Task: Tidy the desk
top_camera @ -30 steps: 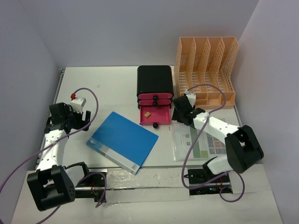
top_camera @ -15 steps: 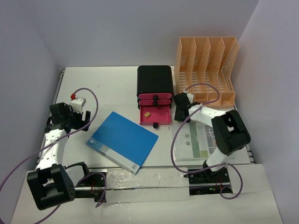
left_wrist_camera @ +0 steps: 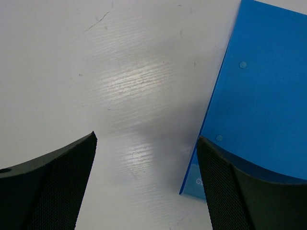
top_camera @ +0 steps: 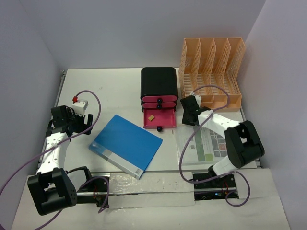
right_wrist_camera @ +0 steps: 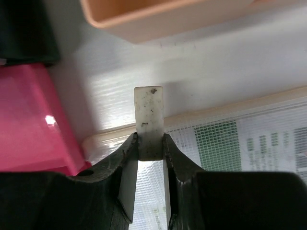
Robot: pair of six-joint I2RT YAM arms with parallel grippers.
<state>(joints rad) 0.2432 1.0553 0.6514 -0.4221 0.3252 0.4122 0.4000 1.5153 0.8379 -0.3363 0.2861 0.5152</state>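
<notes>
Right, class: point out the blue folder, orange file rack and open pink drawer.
blue folder [top_camera: 127, 143], top external, cover centre.
orange file rack [top_camera: 184, 62], top external, left lattice wall.
open pink drawer [top_camera: 164, 119], top external, drawer floor.

arms [top_camera: 52, 154]: white links, black joints | cables [top_camera: 88, 91]: purple | pincer fingers [left_wrist_camera: 48, 191]: black, mesh-textured
</notes>
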